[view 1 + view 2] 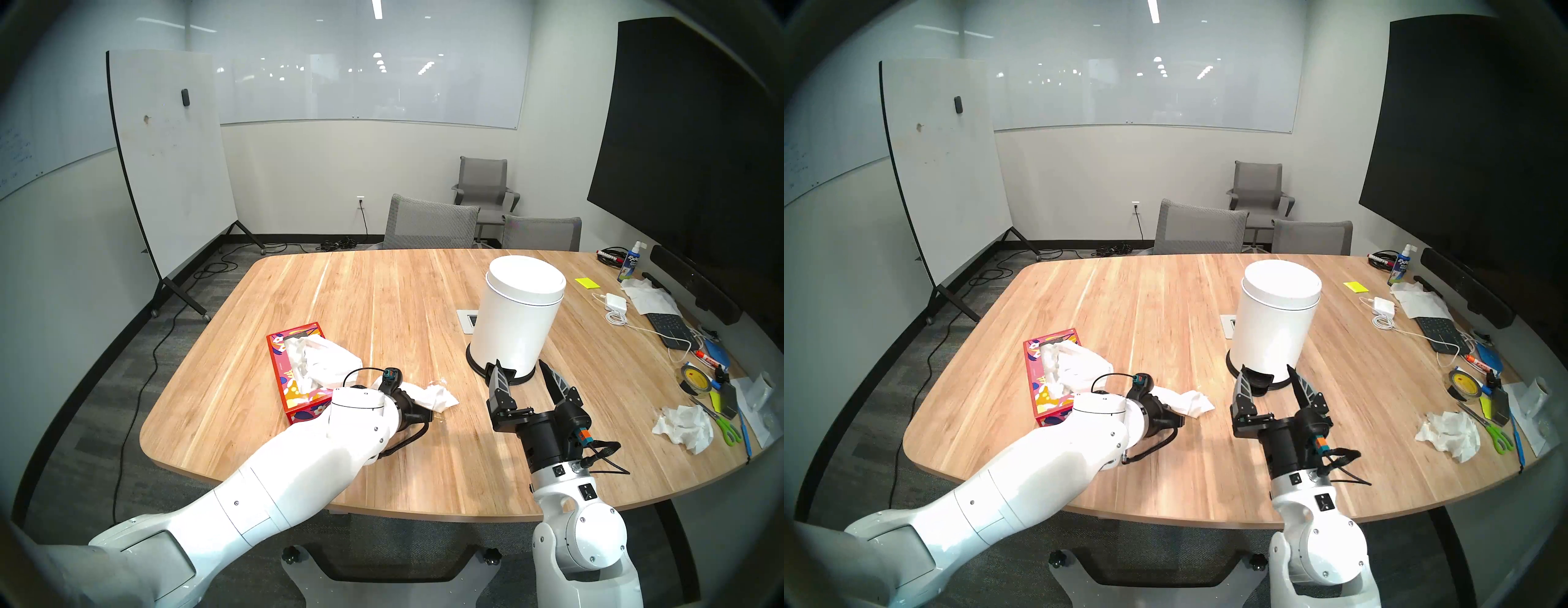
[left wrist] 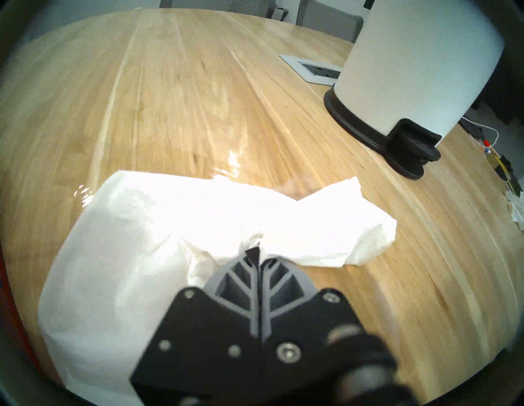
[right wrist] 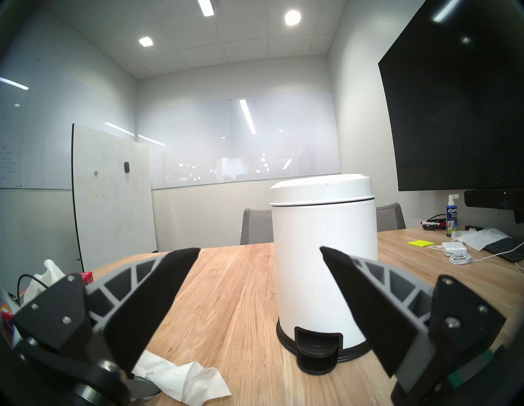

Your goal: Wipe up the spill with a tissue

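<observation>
Wiping was under way between the tissue box and the bin: the left gripper (image 2: 256,251) pinched the thin white paper tissue (image 2: 158,226) against the glossy clear spill (image 2: 232,158). The right gripper (image 1: 526,373) stood wide, empty. Wet tissue would probably tear, smearing liquid. Legible: "EXPO" on the spray bottle (image 3: 452,215).

Head stereo right: left gripper (image 1: 1176,414) low on counter (image 1: 1166,305), against white tissue (image 1: 1187,401) lying flat beside red floral box (image 1: 1047,382); right gripper (image 1: 1272,380), fingers (image 1: 1244,384) spread wide, hovers just before white pedal bin (image 1: 1276,318); crumpled paper wad (image 1: 1450,433) far right.
</observation>
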